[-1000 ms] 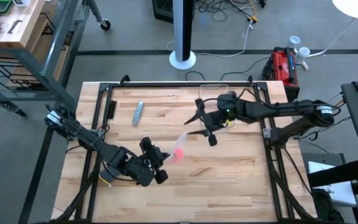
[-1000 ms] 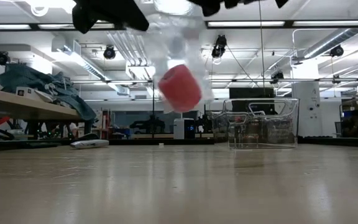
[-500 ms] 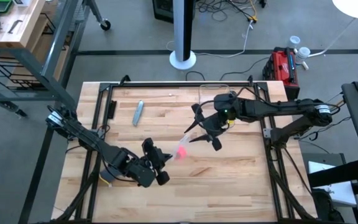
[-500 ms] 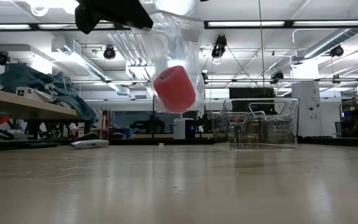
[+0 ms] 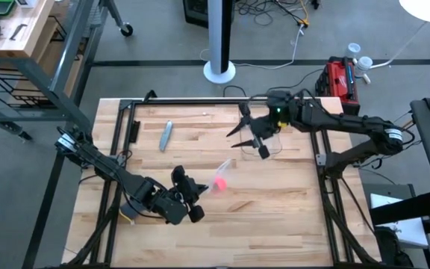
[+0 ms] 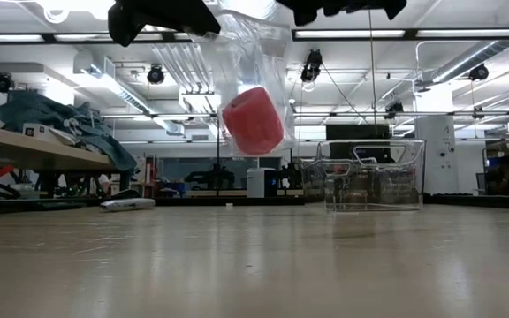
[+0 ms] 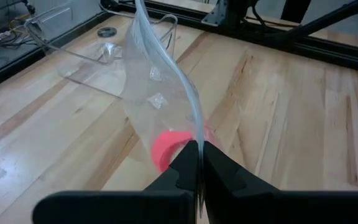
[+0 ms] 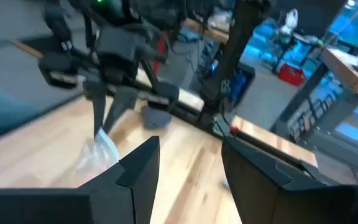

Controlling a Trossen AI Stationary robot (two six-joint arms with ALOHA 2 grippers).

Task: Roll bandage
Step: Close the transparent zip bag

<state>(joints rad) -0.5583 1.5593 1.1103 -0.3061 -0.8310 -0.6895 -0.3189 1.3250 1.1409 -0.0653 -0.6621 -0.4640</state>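
No lettering, label, brand or number can be read in any view — not on the table, arms or room.

Bandage (image 6: 253,121) inside bag (image 6: 250,66), above table (image 6: 254,265).

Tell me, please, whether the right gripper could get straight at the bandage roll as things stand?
Probably not: the bandage sits inside the clear plastic bag that the left gripper holds pinched above the table, so plastic surrounds it. The right gripper is open, well apart.
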